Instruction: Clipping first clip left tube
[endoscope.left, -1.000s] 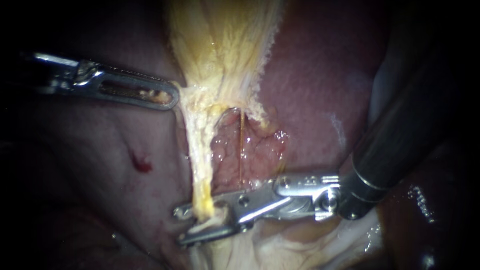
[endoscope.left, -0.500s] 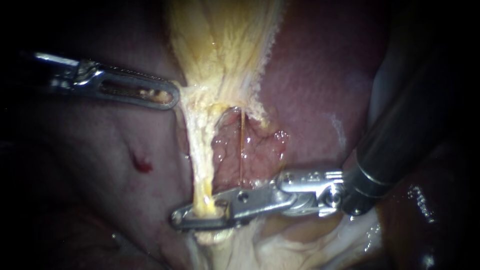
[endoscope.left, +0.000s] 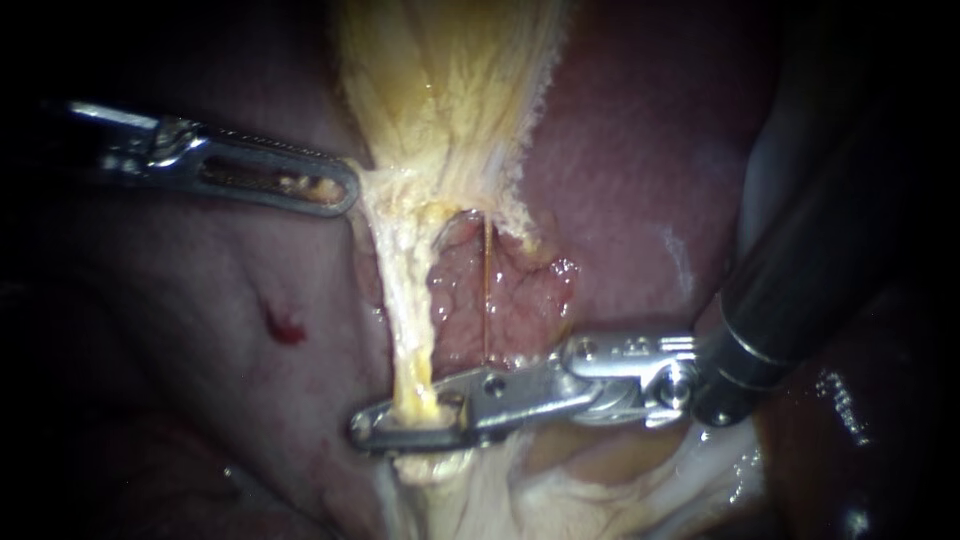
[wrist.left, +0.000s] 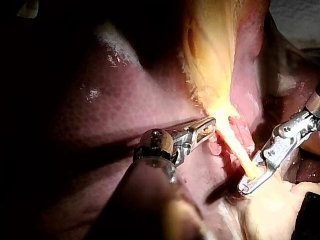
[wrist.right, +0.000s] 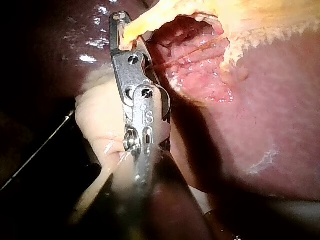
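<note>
My right instrument (endoscope.left: 400, 425) comes in from 3 o'clock in the endoscope view. Its silver end effector sits at about 6 o'clock, both jaws pressed together on the left tube (endoscope.left: 405, 300) from two sides. That tube is a pale yellow, fibrous cord running from the neck of the yellowish, streaked gallbladder (endoscope.left: 440, 90) at 12 o'clock down to the jaws. I cannot make out a clip apart from the jaws.

My left instrument (endoscope.left: 335, 190) enters from 9 o'clock. Its slotted end effector is clamped on the edge of the pale tissue where the gallbladder narrows into the tube, and the tissue tents toward its tip.

Just beside the tube, towards 3 o'clock, a thin orange-brown strand (endoscope.left: 485, 290) crosses a raw pink, bubbly patch (endoscope.left: 520, 300) on the dark red liver (endoscope.left: 620, 160). A small red blood spot (endoscope.left: 283, 328) lies at 8 o'clock.

From the left wrist camera, the left instrument (wrist.left: 209, 126) touches the top of the tube (wrist.left: 235, 145), and the right instrument (wrist.left: 250, 182) holds it further along. From the right wrist camera, the tube (wrist.right: 150, 20) passes between the right instrument's (wrist.right: 121, 30) jaw tips.
</note>
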